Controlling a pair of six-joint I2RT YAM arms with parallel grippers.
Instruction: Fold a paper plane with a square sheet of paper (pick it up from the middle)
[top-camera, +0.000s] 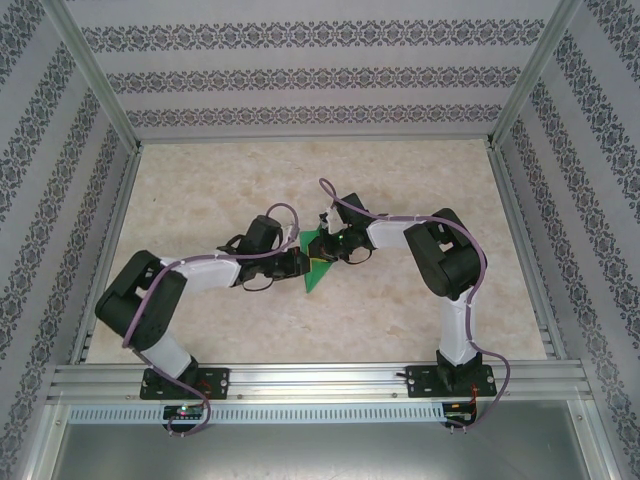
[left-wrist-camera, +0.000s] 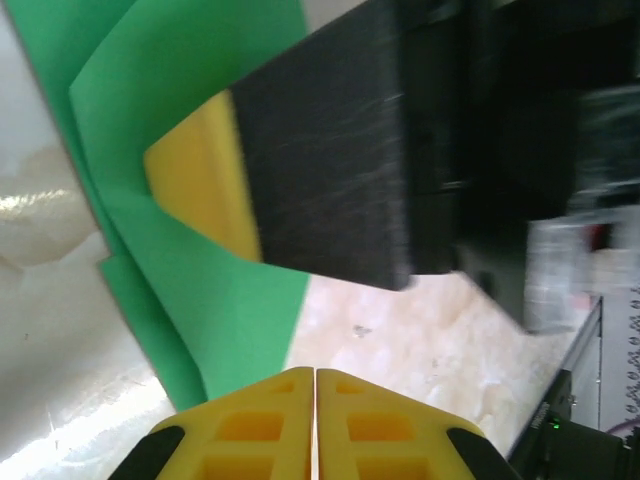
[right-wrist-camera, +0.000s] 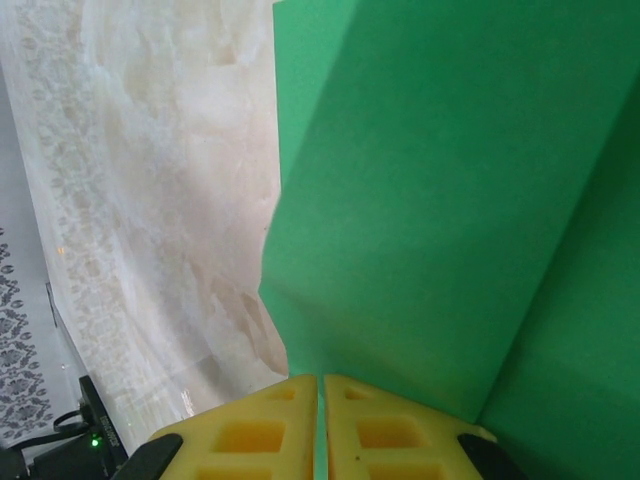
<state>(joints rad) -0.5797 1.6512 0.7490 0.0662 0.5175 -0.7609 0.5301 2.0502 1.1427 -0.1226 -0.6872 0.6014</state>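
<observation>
Left end effector (left-wrist-camera: 315, 375): fingers pressed together, their tips meeting the lower edge of the green sheet (left-wrist-camera: 210, 290); whether any paper is caught between them cannot be told.
Right end effector (right-wrist-camera: 320, 378): fingers closed, apparently pinching the sheet, which rises straight from the tips; its yellow pad (left-wrist-camera: 195, 170) lies against a folded layer in the left wrist view.
Sheet: partly folded with several layers overlapping, at mid-bench (top-camera: 400, 310) between the two arms, one pointed corner aimed toward the bases.
Step in hand: probably sharpening a crease.
Doing it well: anchor with one pinch and draw the other slowly along the fold, edges aligned, without tugging the thin paper apart.
</observation>
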